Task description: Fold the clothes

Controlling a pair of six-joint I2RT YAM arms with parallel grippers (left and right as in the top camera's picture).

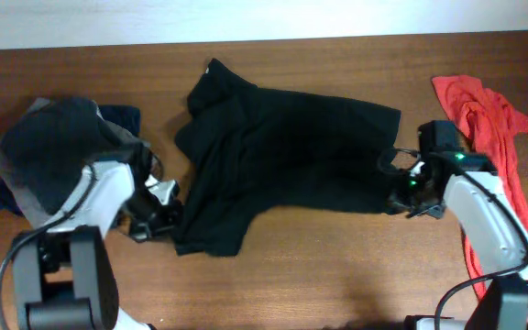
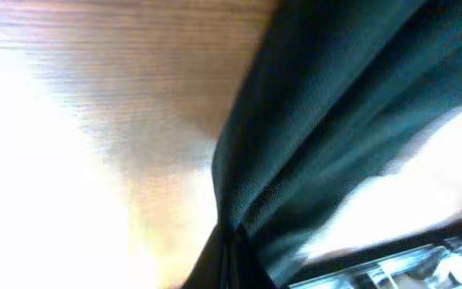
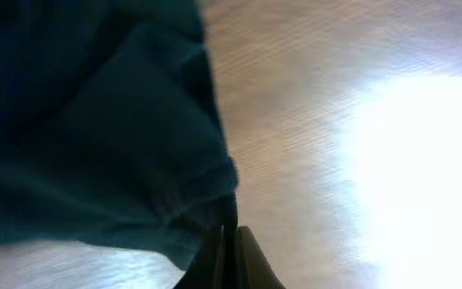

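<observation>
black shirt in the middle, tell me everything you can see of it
The black shirt is a soft, fine-knit garment, plain, with no print showing. It lies mostly flat but wrinkled across the middle of the wooden table, with a bunched point toward the far left and a stitched hem at its right edge. The left jaws are shut on its near-left edge, the right jaws on its right hem. It lies apart from the red cloth and the dark pile.
</observation>
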